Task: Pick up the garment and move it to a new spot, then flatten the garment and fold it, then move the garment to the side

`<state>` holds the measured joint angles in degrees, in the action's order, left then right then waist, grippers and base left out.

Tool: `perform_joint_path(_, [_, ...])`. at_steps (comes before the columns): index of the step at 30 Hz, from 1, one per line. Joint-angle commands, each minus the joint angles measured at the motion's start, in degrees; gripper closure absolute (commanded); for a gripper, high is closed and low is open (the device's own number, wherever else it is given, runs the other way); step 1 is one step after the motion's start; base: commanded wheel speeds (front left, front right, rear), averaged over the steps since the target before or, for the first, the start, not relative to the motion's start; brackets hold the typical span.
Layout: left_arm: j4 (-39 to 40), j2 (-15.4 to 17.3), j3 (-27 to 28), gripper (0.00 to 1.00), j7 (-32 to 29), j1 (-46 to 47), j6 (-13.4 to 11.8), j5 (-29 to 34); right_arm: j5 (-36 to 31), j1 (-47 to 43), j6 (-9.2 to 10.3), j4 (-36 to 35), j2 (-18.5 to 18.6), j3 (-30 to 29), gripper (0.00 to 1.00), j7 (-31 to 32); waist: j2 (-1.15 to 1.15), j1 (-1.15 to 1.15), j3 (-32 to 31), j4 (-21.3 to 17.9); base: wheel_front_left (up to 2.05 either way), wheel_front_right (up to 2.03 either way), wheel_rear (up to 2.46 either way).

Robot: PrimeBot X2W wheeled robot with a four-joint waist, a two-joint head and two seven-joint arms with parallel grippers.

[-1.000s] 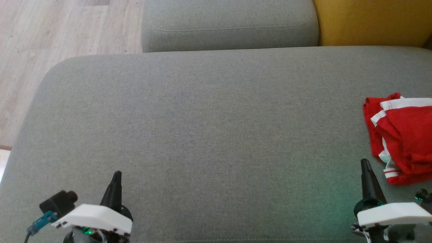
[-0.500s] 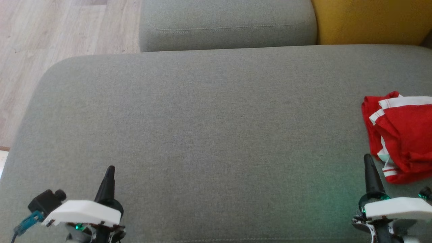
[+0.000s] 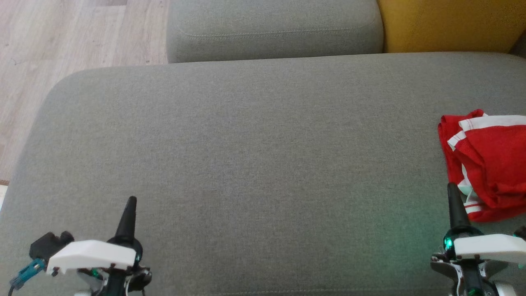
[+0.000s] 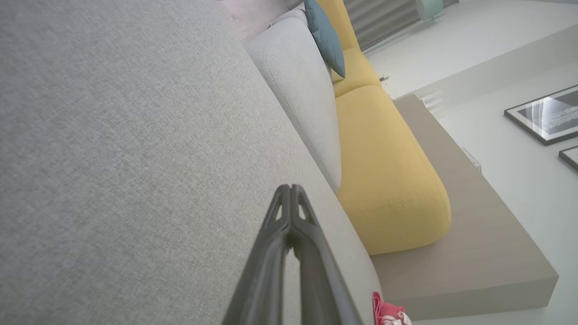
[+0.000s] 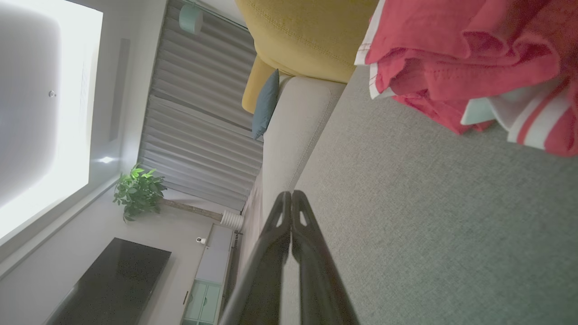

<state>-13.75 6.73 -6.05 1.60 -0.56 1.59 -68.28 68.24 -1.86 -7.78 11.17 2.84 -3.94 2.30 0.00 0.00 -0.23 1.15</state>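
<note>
A folded red garment (image 3: pixel 491 164) with white stripes lies at the right edge of the grey sofa seat (image 3: pixel 254 156). In the right wrist view the garment (image 5: pixel 469 58) fills the upper right, and a corner of the garment (image 4: pixel 388 312) peeks in at the bottom of the left wrist view. My right gripper (image 3: pixel 452 190) hovers just left of the garment's near edge, fingers pressed together and empty; its tips (image 5: pixel 290 195) meet in the right wrist view. My left gripper (image 3: pixel 130 202) stands shut and empty at the lower left, far from the garment, tips (image 4: pixel 289 188) touching.
A grey back cushion (image 3: pixel 273 28) and a yellow cushion (image 3: pixel 448 24) border the seat's far side. Wooden floor (image 3: pixel 61 49) lies beyond the seat's left edge. A blue pillow (image 4: pixel 326 36) leans further along the sofa. The seat's wide middle is bare fabric.
The camera has shifted slightly, so the scene sits a little higher and further left. Both grippers stay shut; the right one now shows closer to the garment's near edge.
</note>
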Motion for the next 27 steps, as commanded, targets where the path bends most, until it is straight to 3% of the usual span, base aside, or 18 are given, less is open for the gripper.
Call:
perform_joint_path(1, [1.4, 0.3, 2.6, 1.0, -0.3, 3.6, 0.6, -1.5, 1.6, 3.0, 0.21, -1.6, 1.4, 0.7, 1.0, 0.2, 0.0, 0.0, 0.0, 0.0, 0.0, 0.0, 0.0])
perform_joint_path(27, [0.3, -1.5, 8.0, 1.0, -4.5, 5.6, 4.2, -18.0, 17.9, 6.3, 0.27, 1.4, 1.4, -0.2, 1.0, 1.9, 0.0, 0.0, 0.3, -0.8, 0.0, 0.0, 0.0])
